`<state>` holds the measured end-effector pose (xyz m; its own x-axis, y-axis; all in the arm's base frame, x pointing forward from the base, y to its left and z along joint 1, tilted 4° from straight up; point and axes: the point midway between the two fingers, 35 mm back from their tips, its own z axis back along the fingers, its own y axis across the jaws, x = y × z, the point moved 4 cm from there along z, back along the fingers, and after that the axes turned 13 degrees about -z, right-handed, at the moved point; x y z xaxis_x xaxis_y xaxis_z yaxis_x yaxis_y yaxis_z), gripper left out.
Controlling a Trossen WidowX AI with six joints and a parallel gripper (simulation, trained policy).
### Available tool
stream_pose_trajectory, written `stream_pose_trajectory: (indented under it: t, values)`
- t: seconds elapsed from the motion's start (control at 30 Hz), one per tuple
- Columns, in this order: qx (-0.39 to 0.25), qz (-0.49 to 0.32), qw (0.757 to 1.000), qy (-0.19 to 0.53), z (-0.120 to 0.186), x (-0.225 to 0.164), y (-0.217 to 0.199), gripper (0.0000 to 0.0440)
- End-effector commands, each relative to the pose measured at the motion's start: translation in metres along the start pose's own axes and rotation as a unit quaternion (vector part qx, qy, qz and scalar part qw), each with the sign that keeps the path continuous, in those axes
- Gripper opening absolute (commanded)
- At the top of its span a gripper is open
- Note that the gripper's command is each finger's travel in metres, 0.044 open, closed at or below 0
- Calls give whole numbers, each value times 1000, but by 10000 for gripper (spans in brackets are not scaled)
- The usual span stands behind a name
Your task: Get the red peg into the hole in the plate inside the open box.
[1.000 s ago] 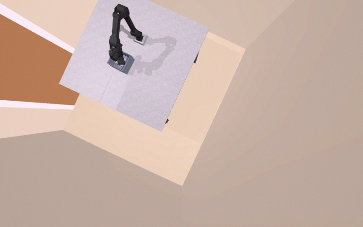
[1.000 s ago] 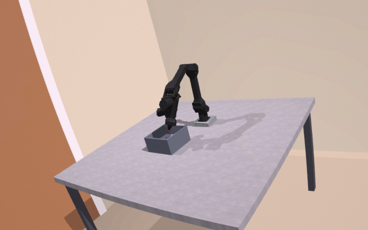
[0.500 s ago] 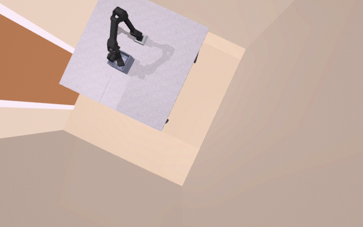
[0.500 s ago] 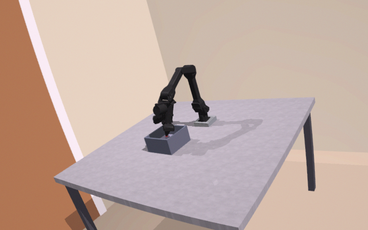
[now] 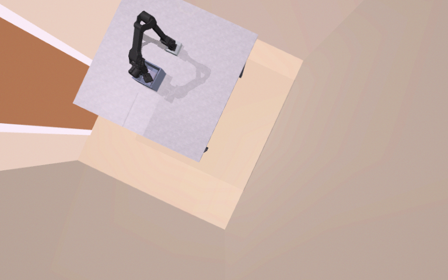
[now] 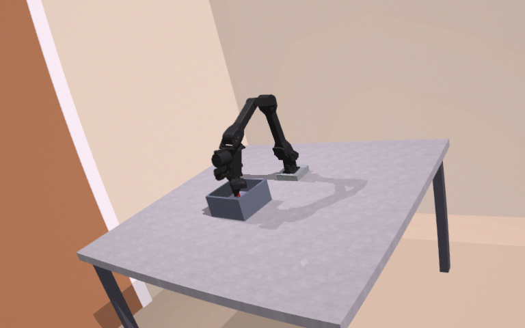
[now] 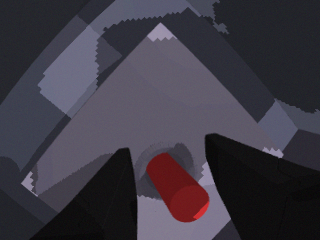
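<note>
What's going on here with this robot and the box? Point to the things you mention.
A black robot arm (image 5: 137, 40) (image 6: 273, 125) on a table (image 5: 178, 122) (image 6: 232, 255) has its gripper (image 7: 168, 152) down at an open blue-grey box (image 5: 160, 80) (image 6: 226, 208). In the wrist view, a red peg (image 6: 238, 195) (image 7: 175, 185) leans between the fingers, with a gap on either side, so it is not gripped. Its far end is over or in the hole area of the plate (image 7: 150, 95); whether it has entered is unclear, but most of it stands clear of the plate.

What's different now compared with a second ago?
The tool has come down into the box, and the red peg has gone down too. The peg is now unheld between open fingers; I can't tell exactly when it was released. The box and the arm's base stayed put.
</note>
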<state>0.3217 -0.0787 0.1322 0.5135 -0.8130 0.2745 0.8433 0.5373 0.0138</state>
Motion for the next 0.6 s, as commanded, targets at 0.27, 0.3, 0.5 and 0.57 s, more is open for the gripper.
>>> stream_pose_trajectory:
  t: [0.27,0.3,0.5,0.57]
  values:
    - [7,1,1000,21,17,27,21,169]
    - [7,1,1000,23,19,30,23,171]
    - [2,-6,999,42,28,42,36,183]
    - [-1,-8,999,49,31,46,40,186]
